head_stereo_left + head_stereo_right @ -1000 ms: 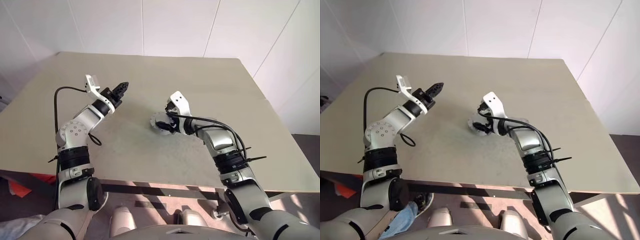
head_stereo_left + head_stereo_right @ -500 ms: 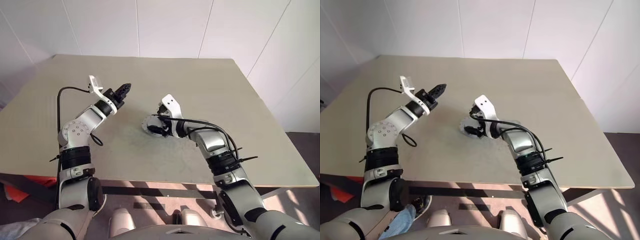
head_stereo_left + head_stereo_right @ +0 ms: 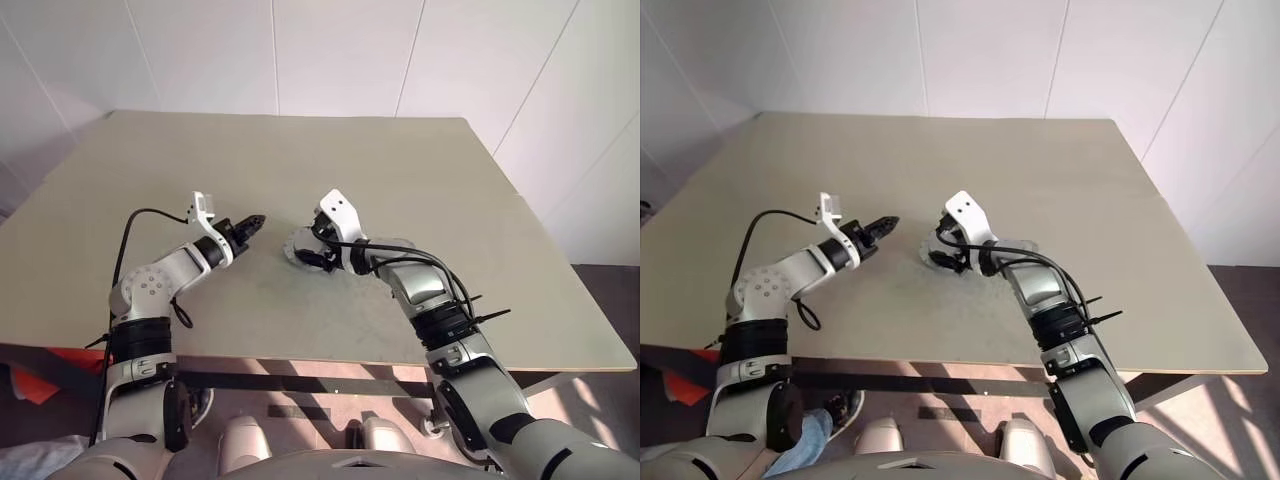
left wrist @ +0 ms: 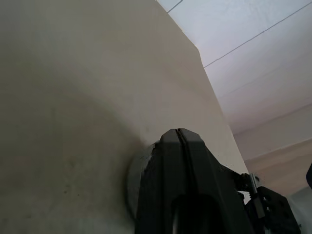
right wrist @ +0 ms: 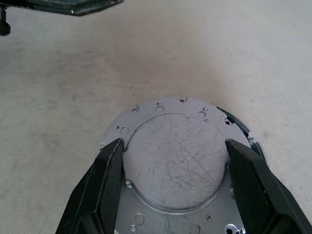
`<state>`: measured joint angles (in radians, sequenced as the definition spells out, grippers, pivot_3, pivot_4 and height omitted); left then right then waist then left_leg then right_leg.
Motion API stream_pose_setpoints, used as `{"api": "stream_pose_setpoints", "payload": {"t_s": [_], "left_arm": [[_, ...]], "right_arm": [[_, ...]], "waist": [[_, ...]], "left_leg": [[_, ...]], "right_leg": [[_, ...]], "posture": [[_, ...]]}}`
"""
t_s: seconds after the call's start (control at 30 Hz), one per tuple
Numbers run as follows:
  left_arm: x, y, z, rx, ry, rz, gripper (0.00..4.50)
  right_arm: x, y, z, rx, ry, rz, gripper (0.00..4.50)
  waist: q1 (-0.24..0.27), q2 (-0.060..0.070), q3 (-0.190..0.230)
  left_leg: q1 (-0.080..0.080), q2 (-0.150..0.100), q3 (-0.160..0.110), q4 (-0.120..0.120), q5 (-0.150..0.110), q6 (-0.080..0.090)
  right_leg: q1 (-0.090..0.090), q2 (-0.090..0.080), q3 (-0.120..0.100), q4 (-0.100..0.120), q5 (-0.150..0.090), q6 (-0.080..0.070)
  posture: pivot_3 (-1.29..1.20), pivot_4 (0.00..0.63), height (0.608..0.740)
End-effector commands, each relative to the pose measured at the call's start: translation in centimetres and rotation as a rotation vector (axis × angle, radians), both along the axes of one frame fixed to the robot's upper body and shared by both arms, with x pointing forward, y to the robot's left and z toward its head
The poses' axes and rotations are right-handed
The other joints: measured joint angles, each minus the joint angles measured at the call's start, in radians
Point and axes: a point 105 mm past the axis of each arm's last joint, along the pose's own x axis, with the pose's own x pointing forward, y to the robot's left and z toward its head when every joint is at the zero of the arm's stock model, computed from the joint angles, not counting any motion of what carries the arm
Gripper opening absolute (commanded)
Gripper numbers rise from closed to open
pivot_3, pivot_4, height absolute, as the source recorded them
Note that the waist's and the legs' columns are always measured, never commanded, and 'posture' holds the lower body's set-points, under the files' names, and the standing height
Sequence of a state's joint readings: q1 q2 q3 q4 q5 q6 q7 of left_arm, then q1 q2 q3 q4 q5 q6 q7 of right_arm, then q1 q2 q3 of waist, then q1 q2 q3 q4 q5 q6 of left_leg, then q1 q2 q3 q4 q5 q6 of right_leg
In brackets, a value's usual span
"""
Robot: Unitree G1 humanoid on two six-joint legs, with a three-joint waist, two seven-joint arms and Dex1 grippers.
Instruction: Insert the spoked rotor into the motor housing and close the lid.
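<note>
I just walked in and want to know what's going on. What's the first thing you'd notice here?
The right gripper holds a scratched silver lid lying near the middle of the tan table. Beside it, the left gripper is shut and points toward the lid.

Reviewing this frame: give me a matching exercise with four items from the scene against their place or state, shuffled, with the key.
Items:
1. left gripper
2. right gripper
3. round scratched silver metal lid
4. beige table

States:
A. jaws closed on either side of a disc
B. lies flat between two black fingers
C. jaws pressed shut, holding nothing
D. carries the metal assembly

Pairs: 1-C, 2-A, 3-B, 4-D
</note>
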<state>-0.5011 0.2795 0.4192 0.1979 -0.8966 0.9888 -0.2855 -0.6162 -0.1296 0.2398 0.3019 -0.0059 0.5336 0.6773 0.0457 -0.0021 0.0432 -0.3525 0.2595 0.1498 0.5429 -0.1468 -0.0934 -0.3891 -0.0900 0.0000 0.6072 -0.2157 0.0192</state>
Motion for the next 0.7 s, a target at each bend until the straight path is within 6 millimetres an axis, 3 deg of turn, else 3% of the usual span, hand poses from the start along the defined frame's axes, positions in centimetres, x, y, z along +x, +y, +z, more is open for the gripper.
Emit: {"api": "stream_pose_setpoints", "payload": {"t_s": [0.03, 0.33, 0.7], "left_arm": [[0.3, 1.4, 1.8, -0.018, -0.056, 0.018, 0.02], [0.2, 0.8, 1.1, -0.013, -0.042, 0.007, 0.02], [0.1, -0.1, 0.6, -0.006, -0.028, -0.016, 0.02]], "right_arm": [[-0.3, 0.3, -0.2, -0.019, -0.008, 0.015, 3.17], [0.1, -0.1, 1.7, -0.006, -0.071, 0.003, 3.17], [0.6, -0.1, 4.6, 0.084, -0.082, -0.036, 3.17]], "waist": [[0.001, 0.0, 0.0], [0.007, 0.001, 0.001], [0.028, 0.001, 0.002]], "left_leg": [[0.0, 0.0, 0.0, 0.0, 0.0, 0.0], [-0.001, -0.001, 0.0, 0.0, 0.0, 0.0], [-0.016, -0.001, -0.001, 0.001, 0.002, -0.003]], "right_leg": [[0.0, 0.0, 0.0, 0.0, 0.0, 0.0], [0.0, -0.001, 0.0, 0.0, 0.0, 0.0], [-0.013, -0.001, -0.001, -0.001, 0.0, 0.0]], "posture": [[0.0, 0.0, 0.74], [0.0, 0.0, 0.74], [0.0, 0.0, 0.74]]}}
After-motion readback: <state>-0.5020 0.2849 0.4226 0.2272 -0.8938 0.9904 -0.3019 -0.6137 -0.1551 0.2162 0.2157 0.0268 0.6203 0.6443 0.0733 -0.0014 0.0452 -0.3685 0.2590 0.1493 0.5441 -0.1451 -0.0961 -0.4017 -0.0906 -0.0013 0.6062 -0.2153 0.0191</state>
